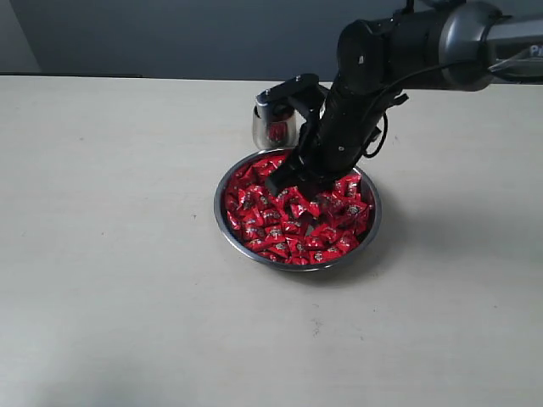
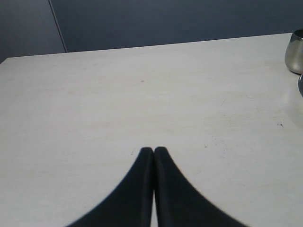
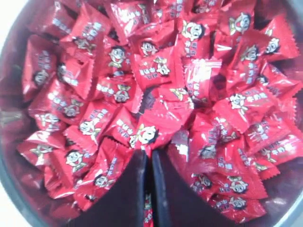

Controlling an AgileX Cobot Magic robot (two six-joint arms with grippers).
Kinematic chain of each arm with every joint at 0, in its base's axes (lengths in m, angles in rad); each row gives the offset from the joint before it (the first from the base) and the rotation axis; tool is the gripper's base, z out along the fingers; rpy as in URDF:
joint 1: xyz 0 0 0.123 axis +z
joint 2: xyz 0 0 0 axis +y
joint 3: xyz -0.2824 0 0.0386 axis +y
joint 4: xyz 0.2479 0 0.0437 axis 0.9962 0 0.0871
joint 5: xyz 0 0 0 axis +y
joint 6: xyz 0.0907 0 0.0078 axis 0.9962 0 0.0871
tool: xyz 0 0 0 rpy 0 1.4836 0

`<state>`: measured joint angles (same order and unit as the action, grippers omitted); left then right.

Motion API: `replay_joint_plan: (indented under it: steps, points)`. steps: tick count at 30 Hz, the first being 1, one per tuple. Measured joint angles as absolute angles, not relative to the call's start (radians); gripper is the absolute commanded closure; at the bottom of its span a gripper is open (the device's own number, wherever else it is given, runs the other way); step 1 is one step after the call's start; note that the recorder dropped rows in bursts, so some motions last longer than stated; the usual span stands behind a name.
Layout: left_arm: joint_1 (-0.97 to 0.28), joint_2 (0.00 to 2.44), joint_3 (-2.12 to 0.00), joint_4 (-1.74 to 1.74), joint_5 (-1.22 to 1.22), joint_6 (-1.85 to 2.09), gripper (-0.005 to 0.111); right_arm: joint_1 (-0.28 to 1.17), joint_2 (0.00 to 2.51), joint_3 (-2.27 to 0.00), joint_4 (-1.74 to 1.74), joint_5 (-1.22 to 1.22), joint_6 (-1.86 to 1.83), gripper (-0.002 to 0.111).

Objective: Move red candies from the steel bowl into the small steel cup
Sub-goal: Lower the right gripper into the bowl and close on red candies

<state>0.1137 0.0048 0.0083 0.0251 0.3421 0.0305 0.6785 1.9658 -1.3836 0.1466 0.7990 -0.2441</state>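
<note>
The steel bowl (image 1: 218,206) sits mid-table, heaped with red candies (image 1: 270,219). My right gripper (image 1: 307,197) reaches down into the pile from the right arm. In the right wrist view its fingers (image 3: 149,152) are pressed together on the edge of one red candy (image 3: 147,134), with wrapper showing in the slit between them; other candies (image 3: 156,66) fill the bowl (image 3: 10,118). The small steel cup (image 1: 270,127) stands just behind the bowl's far rim, partly hidden by the arm. My left gripper (image 2: 154,150) is shut and empty over bare table, with the cup (image 2: 294,52) far off.
The pale tabletop (image 1: 110,254) stretches around the bowl on all sides. A dark wall runs behind the table's far edge (image 1: 127,77). The right arm's black links (image 1: 365,93) hang over the bowl's far right side, close to the cup.
</note>
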Motion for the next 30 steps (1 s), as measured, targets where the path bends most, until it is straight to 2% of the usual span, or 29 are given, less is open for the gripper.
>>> replay_joint_plan:
  steps: [8,16,24,30]
  points:
    - [0.114,0.005,0.008,0.025,0.342,0.03,0.106,0.679,1.916,-1.384,0.158,0.811,-0.244,0.109]
    - [0.114,0.005,0.008,0.025,0.342,0.03,0.106,0.679,1.994,-1.384,0.164,0.766,-0.246,0.108]
    - [0.114,0.005,0.008,0.025,0.342,0.03,0.106,0.679,2.087,-1.384,0.168,0.734,-0.248,0.086]
    - [0.114,0.005,0.008,0.025,0.342,0.03,0.106,0.679,2.088,-1.384,0.168,0.731,-0.25,0.084]
